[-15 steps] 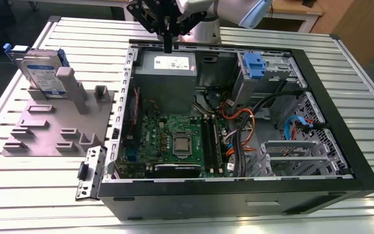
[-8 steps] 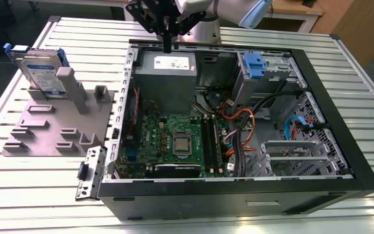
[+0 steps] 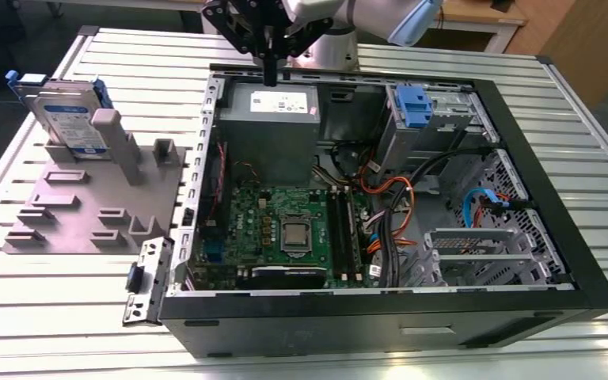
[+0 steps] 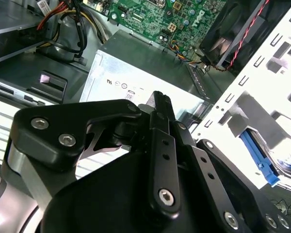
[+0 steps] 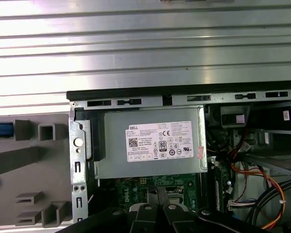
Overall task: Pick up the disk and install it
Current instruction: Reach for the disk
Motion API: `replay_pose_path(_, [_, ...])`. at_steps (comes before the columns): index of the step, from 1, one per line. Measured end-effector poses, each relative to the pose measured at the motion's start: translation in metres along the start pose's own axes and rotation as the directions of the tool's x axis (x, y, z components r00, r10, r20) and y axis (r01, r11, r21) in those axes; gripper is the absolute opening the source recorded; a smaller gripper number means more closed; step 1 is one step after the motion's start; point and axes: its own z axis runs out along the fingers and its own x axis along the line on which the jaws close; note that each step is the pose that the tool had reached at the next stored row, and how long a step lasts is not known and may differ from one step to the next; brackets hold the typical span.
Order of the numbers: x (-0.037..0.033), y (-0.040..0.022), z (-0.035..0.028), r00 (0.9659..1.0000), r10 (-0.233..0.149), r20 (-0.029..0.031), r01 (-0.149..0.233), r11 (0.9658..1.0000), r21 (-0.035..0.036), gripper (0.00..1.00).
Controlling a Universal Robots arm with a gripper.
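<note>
— While your gripper (image 3: 270,77) hangs pinched together, empty, above the power supply (image 3: 272,119) inside the case (image 3: 367,317), where's the disk (image 3: 66,119)?
— Upright in the grey holder (image 3: 72,206), by the worktop (image 3: 51,317) edge at the exterior view's left.

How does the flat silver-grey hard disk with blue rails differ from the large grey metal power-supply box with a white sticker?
The disk stands on edge in a grey holder outside the black computer case; the power-supply box sits inside it, sticker up. The disk is thinner and smaller than the box. The disk has blue rails; the box has none. Both are grey, rectangular and labelled.
</note>
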Motion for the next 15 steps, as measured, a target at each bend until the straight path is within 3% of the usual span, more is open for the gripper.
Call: replay_pose_path(15, [0.0074,-0.0006,-0.0002,1.0,0.0,0.0,0.0,1.0,0.0,0.11])
